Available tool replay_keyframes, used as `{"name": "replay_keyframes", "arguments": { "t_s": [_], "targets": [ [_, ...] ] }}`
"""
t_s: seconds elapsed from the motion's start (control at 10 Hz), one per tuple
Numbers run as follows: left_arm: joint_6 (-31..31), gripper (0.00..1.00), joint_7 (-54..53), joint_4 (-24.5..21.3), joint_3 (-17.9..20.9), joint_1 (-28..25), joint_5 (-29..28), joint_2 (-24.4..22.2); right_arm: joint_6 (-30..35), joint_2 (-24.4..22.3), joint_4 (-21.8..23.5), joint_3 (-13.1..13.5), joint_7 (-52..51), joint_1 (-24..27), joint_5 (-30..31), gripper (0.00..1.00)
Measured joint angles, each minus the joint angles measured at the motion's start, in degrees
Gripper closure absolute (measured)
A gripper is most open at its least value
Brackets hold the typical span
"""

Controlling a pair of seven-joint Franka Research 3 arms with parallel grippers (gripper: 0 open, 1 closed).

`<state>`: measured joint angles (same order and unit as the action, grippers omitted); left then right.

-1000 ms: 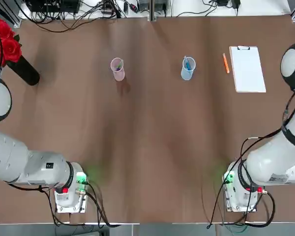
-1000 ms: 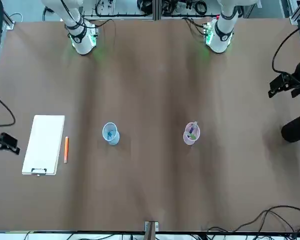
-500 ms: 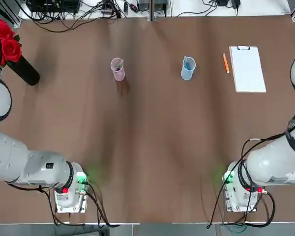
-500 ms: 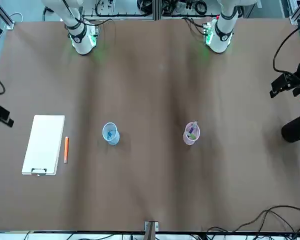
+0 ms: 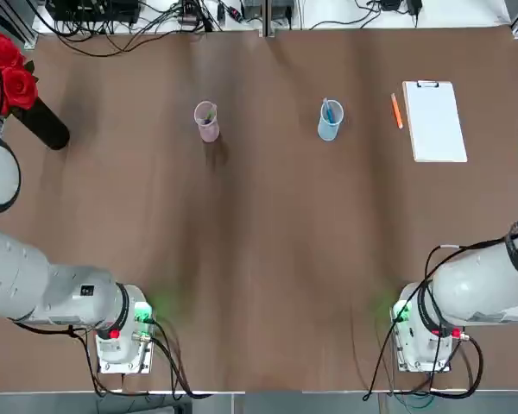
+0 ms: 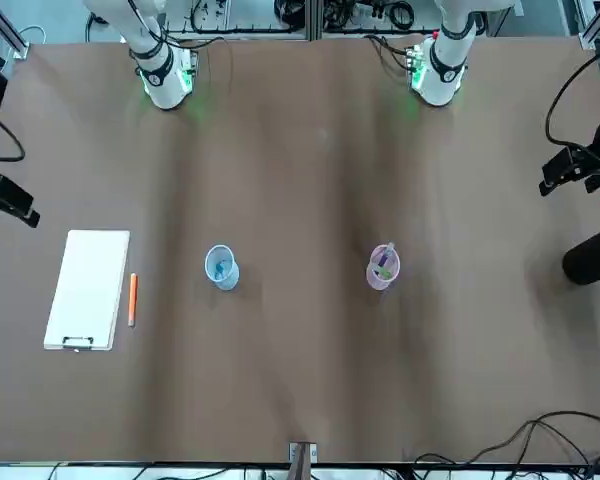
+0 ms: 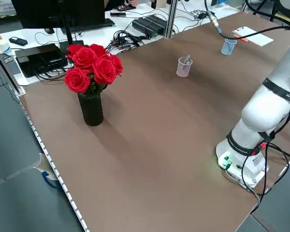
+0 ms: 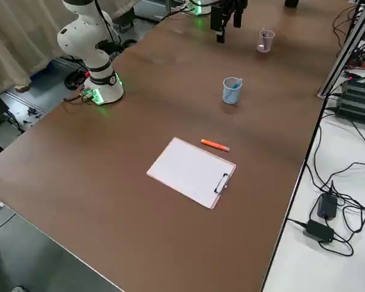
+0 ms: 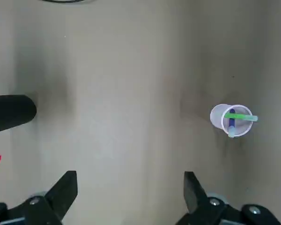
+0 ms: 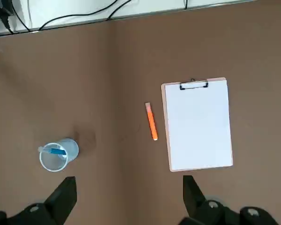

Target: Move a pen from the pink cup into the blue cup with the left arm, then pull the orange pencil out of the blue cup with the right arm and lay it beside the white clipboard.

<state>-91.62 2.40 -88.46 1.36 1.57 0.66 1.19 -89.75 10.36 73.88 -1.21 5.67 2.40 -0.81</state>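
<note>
The orange pencil already lies flat on the bench, just beside the white clipboard on the side facing the blue cup, with a narrow gap between them. It looks light, stiff and smooth-barrelled, so it would probably roll or skid if nudged; were it to need shifting, I would pinch it square across the middle of the barrel. Its long axis runs nearly parallel to the clipboard's long edge, slightly canted, the paler end toward the clip end of the board and the bright orange end toward the robot. The blue cup stands upright and holds a blue pen leaning on the rim, one end sticking out. The pink cup, also upright, holds a green pen and a dark blue one, crossed, their pale ends poking past the rim. Those pens look light and slick too, best taken by the projecting end, gently, as the thin cups could tip. The right pincer is spread and empty, raised over the bench near the clipboard; the left pincer is likewise spread and empty, above the bench between the pink cup and the black vase. Both moves look done, leaving only the arms to park.
</note>
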Motion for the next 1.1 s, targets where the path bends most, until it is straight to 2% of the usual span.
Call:
{"name": "replay_keyframes", "arguments": {
  "t_s": [0.3, 0.8, 1.1],
  "targets": [
    [0.1, 0.0, -0.2, 0.0, -0.2, 0.1, 0.0, 0.0, -1.1, -0.9, 2.1, -0.2, 0.0, 0.0, 0.1, 0.0],
    [0.5, 0.0, -0.2, 0.0, -0.5, 0.4, 0.0, 0.0, -1.5, -1.1, 2.3, -0.4, 0.3, -3.0, 1.7, 0.0],
    [0.5, 0.0, -2.0, 0.0, -0.5, 0.4, 0.0, 0.0, -1.8, -1.1, 2.3, 0.0, 0.4, -3.1, 1.8, 0.0]
  ]
}}
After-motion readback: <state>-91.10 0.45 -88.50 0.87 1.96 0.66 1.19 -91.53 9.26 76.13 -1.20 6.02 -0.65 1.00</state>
